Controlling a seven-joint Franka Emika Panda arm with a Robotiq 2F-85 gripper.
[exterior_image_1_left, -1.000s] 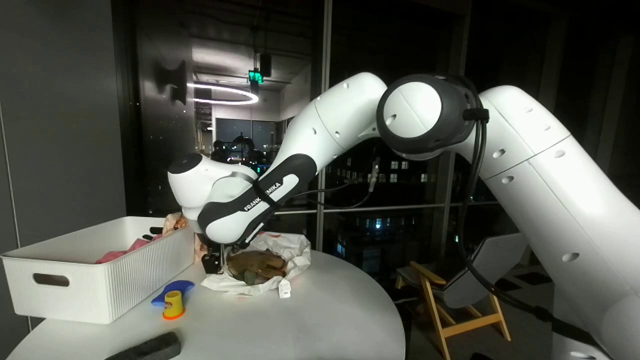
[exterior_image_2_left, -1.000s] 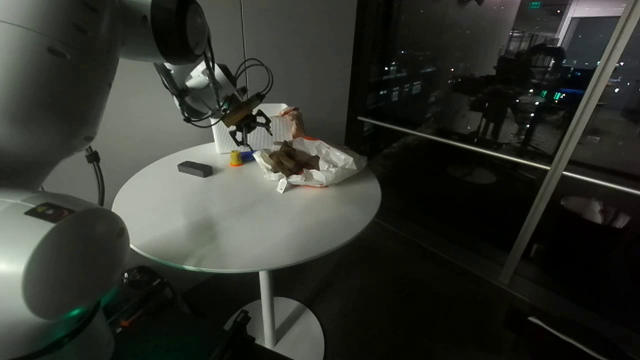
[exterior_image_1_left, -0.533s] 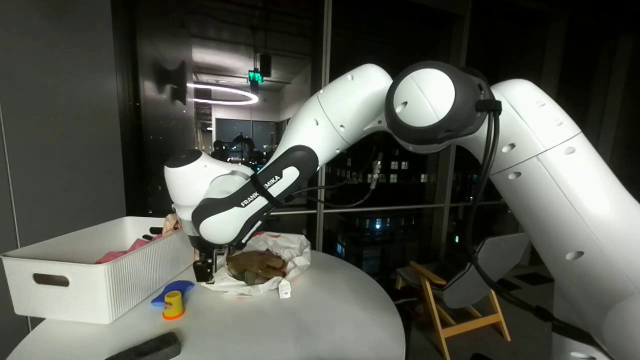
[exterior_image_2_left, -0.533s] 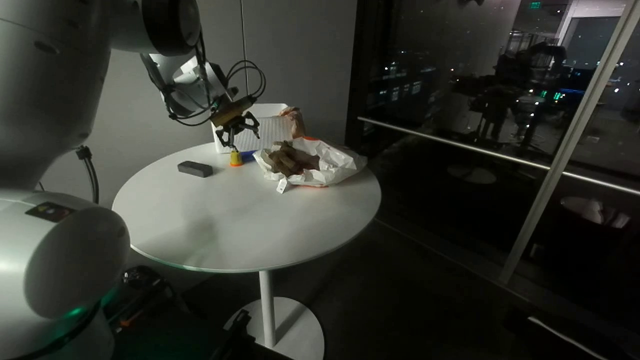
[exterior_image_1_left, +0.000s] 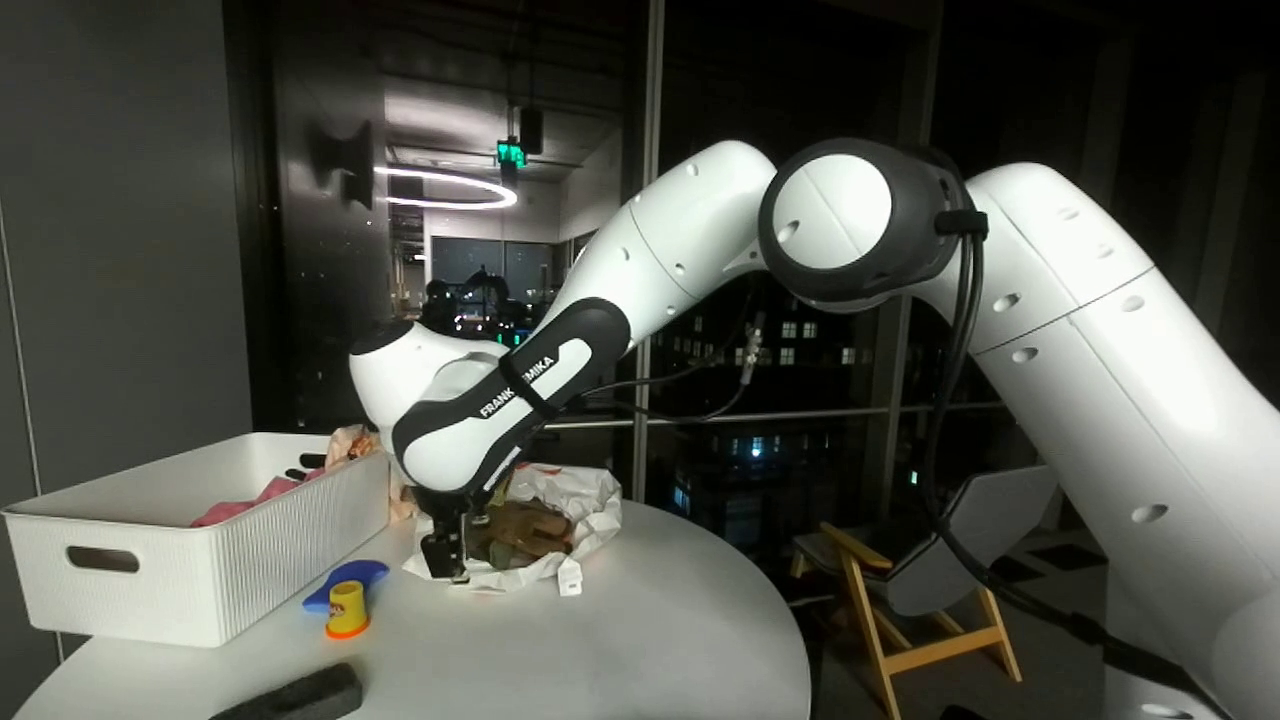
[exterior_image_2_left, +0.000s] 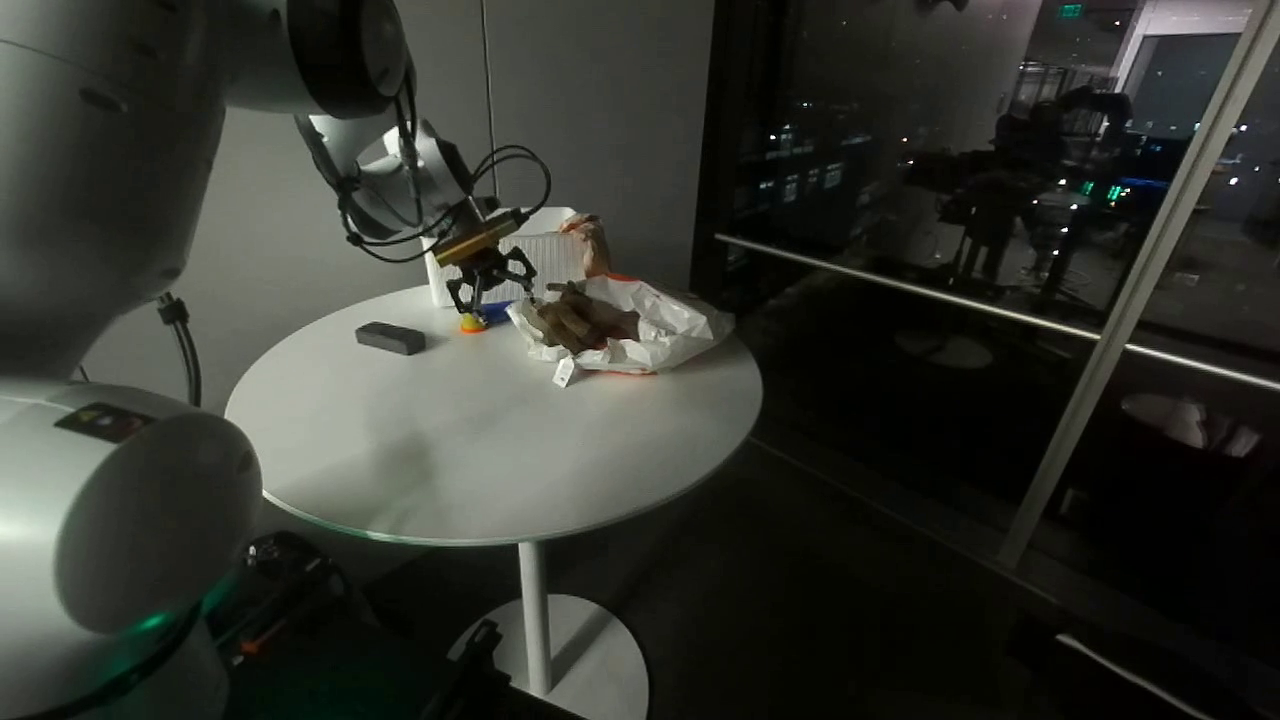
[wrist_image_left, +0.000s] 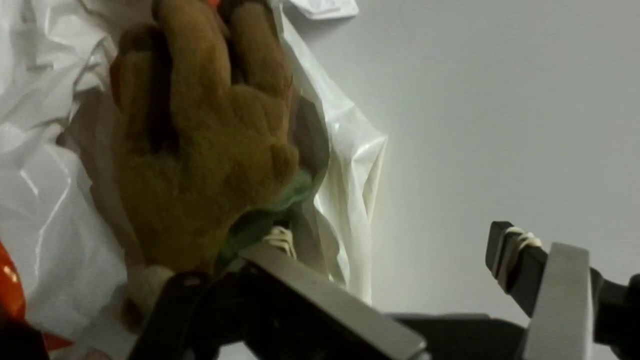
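A brown work glove (wrist_image_left: 200, 165) lies on a crumpled white plastic bag (wrist_image_left: 360, 165) on the round table; both also show in both exterior views, with the glove (exterior_image_1_left: 530, 528) and bag (exterior_image_2_left: 680, 330). My gripper (wrist_image_left: 395, 240) is open and empty, fingers pointing down. In the wrist view, its left fingertip is at the glove's cuff, over the bag's edge; whether it touches is unclear. Its right fingertip is over bare white surface. In an exterior view, one finger of the gripper (exterior_image_2_left: 503, 306) partly hides the yellow tub (exterior_image_1_left: 347, 605). The tub stands on its orange lid beside a blue object (exterior_image_1_left: 362, 578).
A white ribbed basket (exterior_image_1_left: 300, 560) with pink cloth (exterior_image_1_left: 245, 503) stands on the table beside the gripper. A peach-coloured bag (exterior_image_2_left: 590, 240) is by the basket. A dark block (exterior_image_2_left: 390, 338) lies on the white round table (exterior_image_2_left: 480, 450). A white tag (exterior_image_1_left: 569, 577) sits at the bag's edge.
The gripper first drew away from the bag toward the yellow tub's side, then came lower and back toward the bag and glove. It stays open. The glove, bag and tub have not moved.
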